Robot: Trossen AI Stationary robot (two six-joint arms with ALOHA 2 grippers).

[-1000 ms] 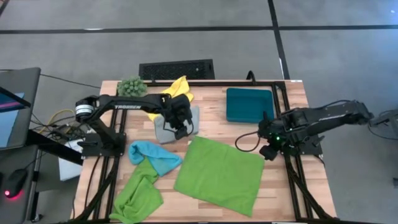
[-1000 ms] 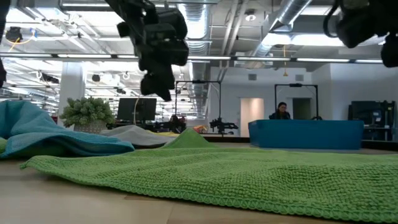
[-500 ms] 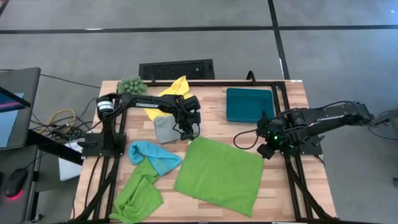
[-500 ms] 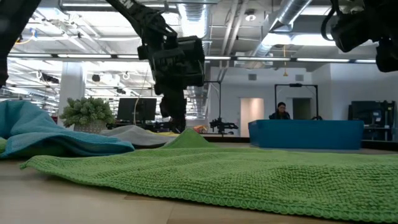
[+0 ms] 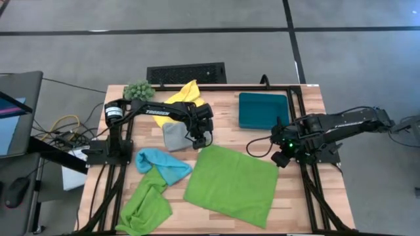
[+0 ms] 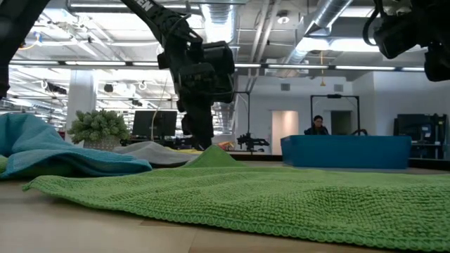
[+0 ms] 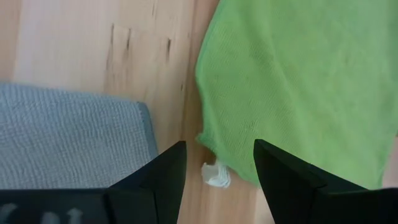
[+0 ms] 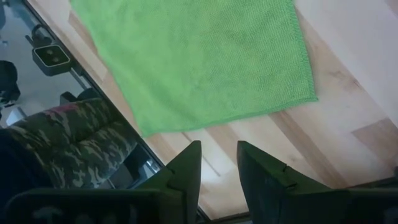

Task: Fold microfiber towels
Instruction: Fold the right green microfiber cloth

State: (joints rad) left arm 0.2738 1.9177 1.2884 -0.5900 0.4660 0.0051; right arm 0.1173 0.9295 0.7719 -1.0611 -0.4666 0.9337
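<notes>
Table (image 5: 223,111): green towel (image 5: 231,183) corner just below left pincer (image 5: 202,139).

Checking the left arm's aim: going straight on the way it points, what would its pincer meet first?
Likely the corner of the flat green towel with its white tag, between the open left pincer fingers; depth is unclear.

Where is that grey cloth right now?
From above, the grey towel lies left of the table's middle, partly under the left gripper, between the yellow towel and the light blue towel.
</notes>
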